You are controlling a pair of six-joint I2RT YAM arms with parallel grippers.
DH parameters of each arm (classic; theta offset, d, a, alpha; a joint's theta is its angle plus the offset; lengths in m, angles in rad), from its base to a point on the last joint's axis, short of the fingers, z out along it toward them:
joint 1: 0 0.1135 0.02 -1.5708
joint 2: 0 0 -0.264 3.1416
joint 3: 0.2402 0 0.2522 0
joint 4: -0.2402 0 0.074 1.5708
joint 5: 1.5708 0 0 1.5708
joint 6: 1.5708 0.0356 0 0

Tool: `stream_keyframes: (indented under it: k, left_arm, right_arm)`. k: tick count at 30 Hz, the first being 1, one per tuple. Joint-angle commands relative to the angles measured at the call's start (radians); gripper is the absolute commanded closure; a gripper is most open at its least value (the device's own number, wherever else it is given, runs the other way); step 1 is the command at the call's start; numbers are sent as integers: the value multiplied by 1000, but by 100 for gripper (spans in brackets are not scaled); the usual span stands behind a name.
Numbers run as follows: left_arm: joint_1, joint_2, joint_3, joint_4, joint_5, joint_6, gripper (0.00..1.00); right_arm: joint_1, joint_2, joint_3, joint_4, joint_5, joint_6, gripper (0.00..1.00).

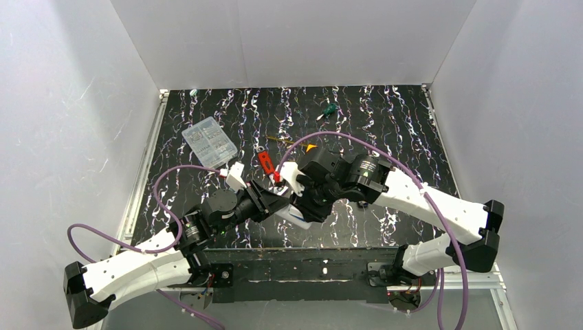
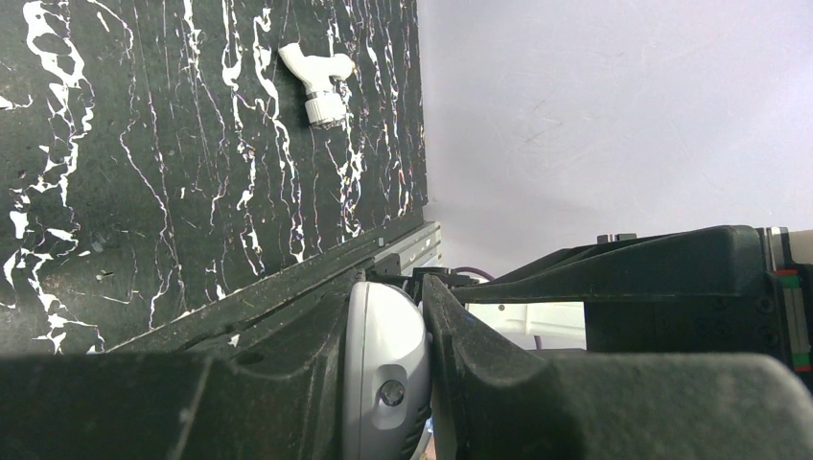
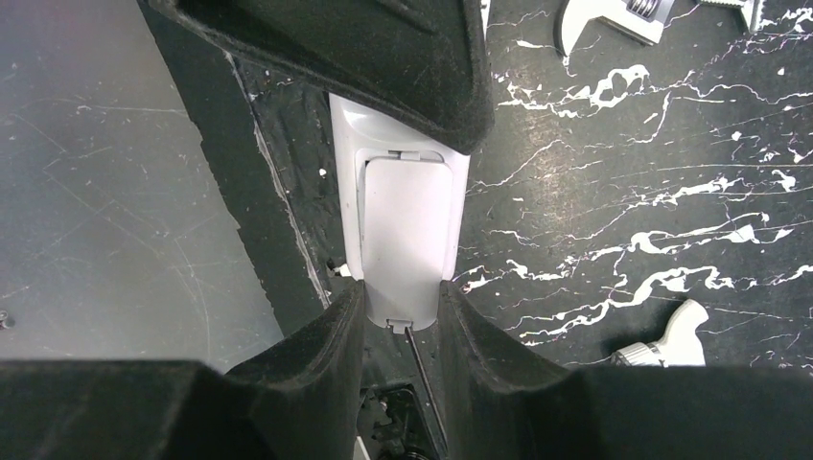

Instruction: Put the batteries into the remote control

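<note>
The remote control [image 3: 407, 220] is a white oblong handset held off the table between both arms, its back cover facing the right wrist camera. My left gripper [image 2: 391, 289] is shut on one rounded end of the remote control [image 2: 383, 374]. My right gripper [image 3: 401, 292] is shut on the back cover, its pads pressing the two long sides. In the top view the two grippers meet near the table's front middle, the left gripper [image 1: 273, 201] beside the right gripper [image 1: 304, 199], with a bit of the remote control [image 1: 297, 218] showing below them. The batteries are out of view.
A white angled pipe fitting [image 1: 236, 175] lies behind and to the right of the grippers. A clear plastic parts box [image 1: 210, 141] sits behind the left gripper. A red-handled tool [image 1: 267, 163], a small orange piece [image 1: 311, 147] and a green screwdriver [image 1: 328, 110] lie further back. The table's front edge [image 1: 289, 251] is close below.
</note>
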Motion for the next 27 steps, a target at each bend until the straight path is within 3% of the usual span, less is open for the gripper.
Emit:
stream_keyframes:
  k: [1,27]
  left_arm:
    - [2,-9,35,56,-24,-5,100]
    - [3,-15,29,74,-22,-9,100]
  right_arm:
    - [6,5,48,30,-20,12,77]
    - [6,58,90,35,-38,49,77]
